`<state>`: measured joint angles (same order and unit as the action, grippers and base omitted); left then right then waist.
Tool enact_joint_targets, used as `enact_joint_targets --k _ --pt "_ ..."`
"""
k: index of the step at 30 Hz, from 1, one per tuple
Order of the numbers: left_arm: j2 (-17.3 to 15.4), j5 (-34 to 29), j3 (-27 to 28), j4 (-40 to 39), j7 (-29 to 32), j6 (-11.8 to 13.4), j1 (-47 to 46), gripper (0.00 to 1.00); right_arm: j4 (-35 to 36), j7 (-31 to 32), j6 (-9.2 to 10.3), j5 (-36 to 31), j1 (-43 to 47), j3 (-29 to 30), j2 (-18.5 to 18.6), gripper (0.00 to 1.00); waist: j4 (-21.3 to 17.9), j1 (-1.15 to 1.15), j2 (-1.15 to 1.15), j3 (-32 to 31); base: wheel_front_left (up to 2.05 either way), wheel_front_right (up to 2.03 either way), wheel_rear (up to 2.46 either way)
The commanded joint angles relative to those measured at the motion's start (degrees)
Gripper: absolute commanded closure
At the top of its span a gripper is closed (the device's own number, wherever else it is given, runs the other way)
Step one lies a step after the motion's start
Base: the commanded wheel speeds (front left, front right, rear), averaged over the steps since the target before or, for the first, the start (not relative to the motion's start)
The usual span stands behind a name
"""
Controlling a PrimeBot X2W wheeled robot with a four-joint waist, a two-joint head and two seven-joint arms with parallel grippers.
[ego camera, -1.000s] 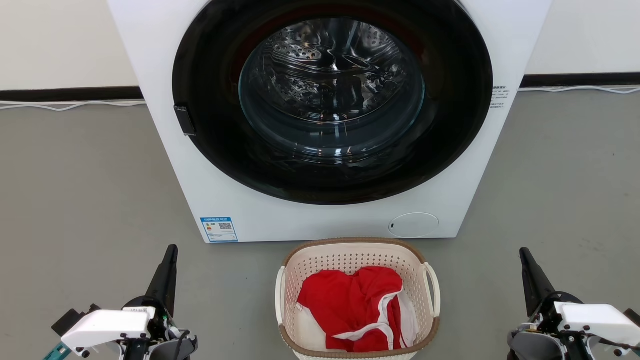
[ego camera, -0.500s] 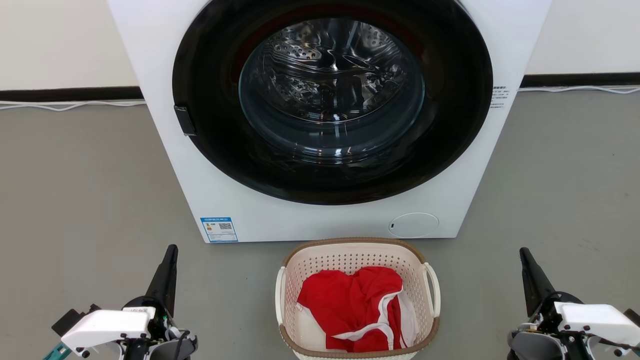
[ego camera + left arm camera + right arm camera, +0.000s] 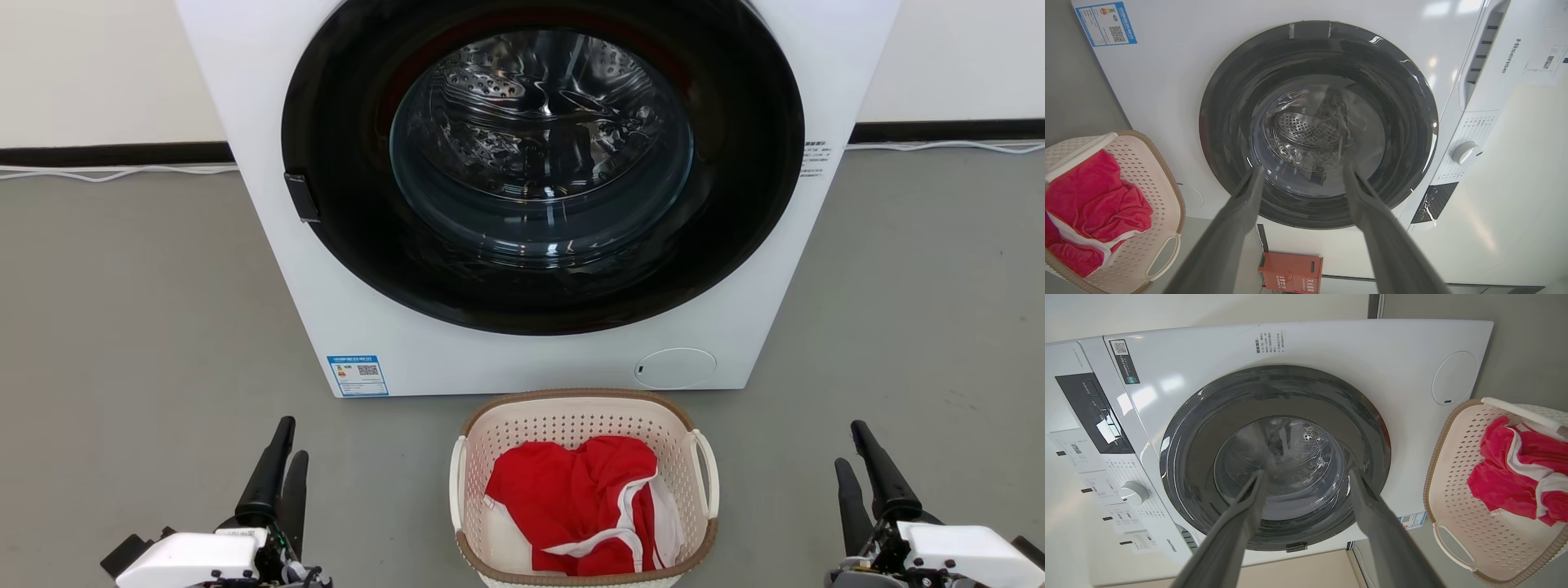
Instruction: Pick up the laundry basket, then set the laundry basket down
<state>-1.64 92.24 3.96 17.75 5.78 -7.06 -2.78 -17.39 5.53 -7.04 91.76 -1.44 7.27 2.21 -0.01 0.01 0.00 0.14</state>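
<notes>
On the grey floor (image 3: 122, 327), just in front of the washer (image 3: 506, 367), the basket (image 3: 571, 420) sits upright, its far rim close to the washer's white front. A red garment (image 3: 563, 498) with white trim lies crumpled inside it. At the lower left of the head view the left gripper (image 3: 291, 441) hovers well apart from the basket's left handle (image 3: 455, 482), fingers spread wide and holding nothing. At the lower right the right gripper (image 3: 849, 445) hangs well clear of the right handle (image 3: 709, 474), also wide and empty. Both point toward the washer's round glass door (image 3: 539, 163).
</notes>
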Motion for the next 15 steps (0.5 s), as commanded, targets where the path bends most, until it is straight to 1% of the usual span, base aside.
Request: enact_joint_targets --k 1,2,6,15 --pt "-0.33 -0.09 -0.33 -1.83 -0.48 -0.02 -1.64 0.00 2.00 -0.69 -0.03 -0.28 -1.48 -0.13 0.39 0.00 0.00 0.11 0.00 -0.05 0.00 0.00 0.00" --pt "-0.34 -0.11 -0.47 -1.94 -0.65 -0.02 -1.57 0.00 2.18 -0.86 -0.04 -0.40 -1.35 -0.19 0.39 0.00 0.01 0.12 0.00 -0.07 0.00 0.00 0.00" --pt "-0.37 -0.23 -1.07 -2.39 -1.33 -0.04 -1.25 0.00 2.93 -1.53 -0.05 -0.97 -0.85 -0.42 0.40 0.00 0.02 0.00 0.00 0.04 0.00 0.00 0.00" --pt "-0.44 -2.39 -2.44 -3.05 -2.88 -0.07 -0.81 0.00 4.40 -3.04 -0.08 -4.27 0.05 -0.69 0.44 0.00 0.16 -0.01 0.00 0.04 0.00 0.00 0.00"
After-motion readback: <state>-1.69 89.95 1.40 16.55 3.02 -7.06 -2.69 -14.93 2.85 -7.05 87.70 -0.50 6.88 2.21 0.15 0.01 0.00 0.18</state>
